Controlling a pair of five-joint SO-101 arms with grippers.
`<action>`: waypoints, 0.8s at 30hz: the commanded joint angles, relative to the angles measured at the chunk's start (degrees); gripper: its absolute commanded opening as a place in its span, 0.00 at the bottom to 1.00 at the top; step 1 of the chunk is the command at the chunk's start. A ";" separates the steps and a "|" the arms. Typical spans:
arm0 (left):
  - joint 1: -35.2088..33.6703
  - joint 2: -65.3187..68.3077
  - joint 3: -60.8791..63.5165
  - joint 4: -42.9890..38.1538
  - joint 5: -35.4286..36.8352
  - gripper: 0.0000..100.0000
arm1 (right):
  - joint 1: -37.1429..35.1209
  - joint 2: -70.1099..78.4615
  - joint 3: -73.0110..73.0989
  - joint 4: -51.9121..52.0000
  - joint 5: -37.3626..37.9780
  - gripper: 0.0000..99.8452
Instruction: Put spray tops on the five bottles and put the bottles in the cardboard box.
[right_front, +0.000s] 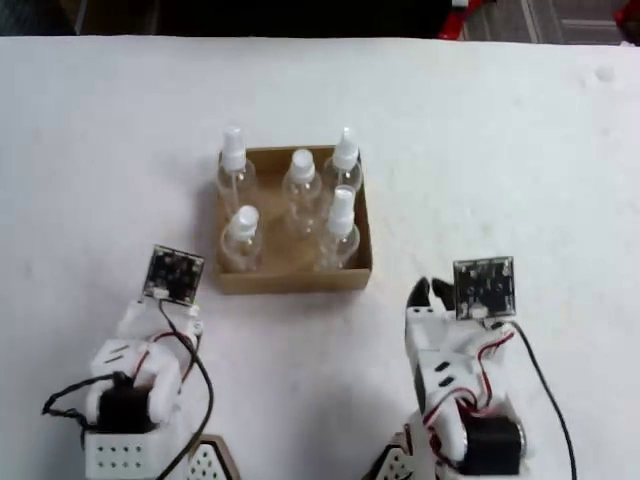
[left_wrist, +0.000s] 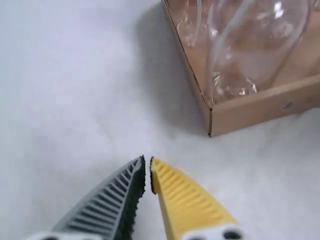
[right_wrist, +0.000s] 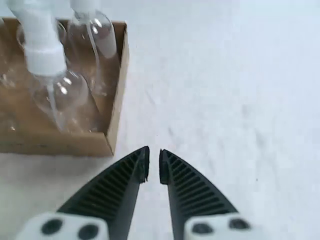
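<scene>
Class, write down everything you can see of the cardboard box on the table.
The cardboard box is brown, shallow, roughly square and open-topped. It sits flat on the white table. Five clear bottles with white spray tops stand upright inside it. The left tool and right tool lie short of its near corners, not touching it.

The box (right_front: 292, 280) is brown, bottles (right_front: 300, 190) clear (white tops (right_front: 234, 146)).

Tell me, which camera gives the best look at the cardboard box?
The high view. It looks down on the whole cardboard box, with five spray-topped bottles standing inside. The left wrist view catches one corner and a bottle's base; the right wrist view catches another corner with two bottles.
</scene>
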 joint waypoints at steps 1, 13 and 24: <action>-1.10 -0.40 0.26 -0.18 -0.70 0.02 | 1.10 -0.31 5.10 0.31 -0.53 0.02; -3.30 -0.40 0.53 8.79 -0.70 0.02 | 0.75 -0.31 18.20 -0.48 -0.44 0.02; -6.90 -0.40 0.53 8.79 2.20 0.02 | 0.66 -0.22 20.92 -0.40 -0.44 0.02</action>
